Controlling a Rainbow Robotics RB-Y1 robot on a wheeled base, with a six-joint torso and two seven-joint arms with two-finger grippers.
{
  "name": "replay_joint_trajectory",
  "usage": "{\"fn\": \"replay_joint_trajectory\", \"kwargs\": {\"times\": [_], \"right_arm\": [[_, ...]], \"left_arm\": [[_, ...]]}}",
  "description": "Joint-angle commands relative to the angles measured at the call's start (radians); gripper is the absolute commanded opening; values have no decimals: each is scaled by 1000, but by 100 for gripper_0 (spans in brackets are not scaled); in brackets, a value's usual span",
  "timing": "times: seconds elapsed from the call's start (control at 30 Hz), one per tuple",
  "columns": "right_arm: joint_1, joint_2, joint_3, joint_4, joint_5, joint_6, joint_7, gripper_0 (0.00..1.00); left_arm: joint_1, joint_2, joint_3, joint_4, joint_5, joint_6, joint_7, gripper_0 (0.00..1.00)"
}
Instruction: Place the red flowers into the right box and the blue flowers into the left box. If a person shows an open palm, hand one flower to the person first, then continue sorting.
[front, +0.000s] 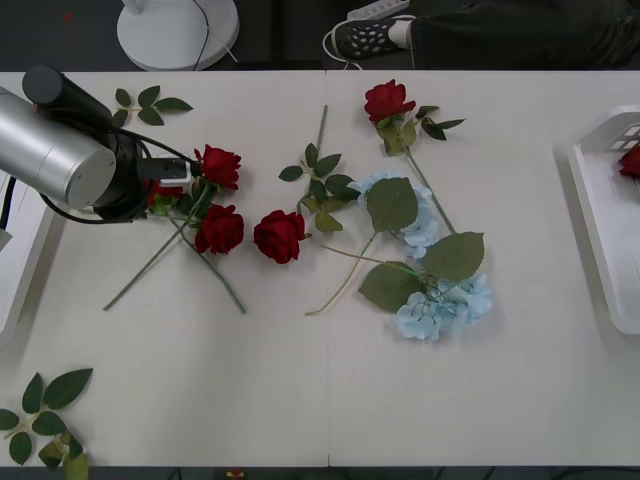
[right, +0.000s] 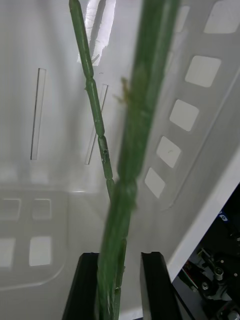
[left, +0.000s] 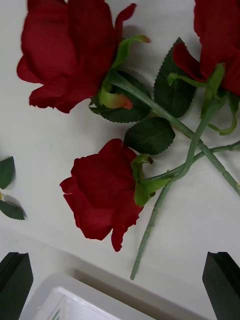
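While the left box (front: 18, 262) lies at the worktop's (front: 300, 390) left edge, mostly hidden behind the silver left arm (front: 50, 150), nothing of its contents can be made out; in the left wrist view a corner of its white rim (left: 75, 300) sits just beside the nearest rose. The left tool (left: 120, 282) hovers over the cluster of red flowers (front: 218, 228) with its black fingers (left: 222, 280) spread wide apart and gripping nothing. Below it three blooms lie close together on the worktop, their thin green stems crossing one another. Farther right, another rose (front: 279, 236) lies near the middle of the worktop, and one more (front: 388, 101) lies toward the far edge, its stem running down beside the blue flowers (front: 430, 290). Those two pale blue clusters rest right of centre, touching each other, with broad green leaves spread over them. Loose leaf sprigs (front: 40, 415) lie at the near left corner and another (front: 148, 105) at the far left. At the right edge sits the right box (front: 600, 200), where a red bloom (front: 630, 160) already lies inside, against its far part. In the right wrist view, the right tool (right: 119, 285) is open around a green stem (right: 135, 150) that runs between its black fingers (right: 82, 290), down inside the white tray (right: 45, 150), with a second thin stem (right: 95, 115) lying beside it.
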Motion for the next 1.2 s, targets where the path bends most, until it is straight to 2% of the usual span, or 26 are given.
{"fn": "replay_joint_trajectory", "kwargs": {"times": [0.03, 0.07, 0.23, 0.4, 0.47, 0.53, 0.67, 0.8, 1.03, 1.2], "right_arm": [[-3, 15, -1, 11, 19, -20, 0, 64], [-4, 15, -1, 8, 19, -20, 0, 69], [-18, 8, -21, 0, 22, -9, -2, 79], [-30, -8, -73, -34, 17, 62, -7, 80], [-32, -22, -151, -112, 9, 178, -59, 80], [-32, -31, -182, -161, -1, 230, -108, 81], [-32, -48, -229, -298, -78, 361, -313, 83], [-30, -51, -254, -425, -166, 450, -571, 87], [-30, -42, -255, -614, -347, 507, -1077, 93], [-30, -28, -240, -704, -478, 513, -1406, 97]], "left_arm": [[-48, 75, -12, 17, 7, -15, -14, 100], [-48, 88, -6, 28, 29, -4, -10, 100], [-48, 120, 50, 124, 167, -1, 10, 100], [-49, 118, 57, 198, 221, -47, 9, 100], [-49, 117, 22, 235, 239, -114, 10, 100], [-49, 114, 1, 248, 234, -149, 10, 100], [-51, 85, -35, 316, 190, -222, 12, 100], [-59, 51, -39, 399, 165, -231, 9, 100], [-97, 5, -108, 517, 87, -237, 12, 100], [-149, -18, -133, 569, 118, -265, 13, 100]]}}
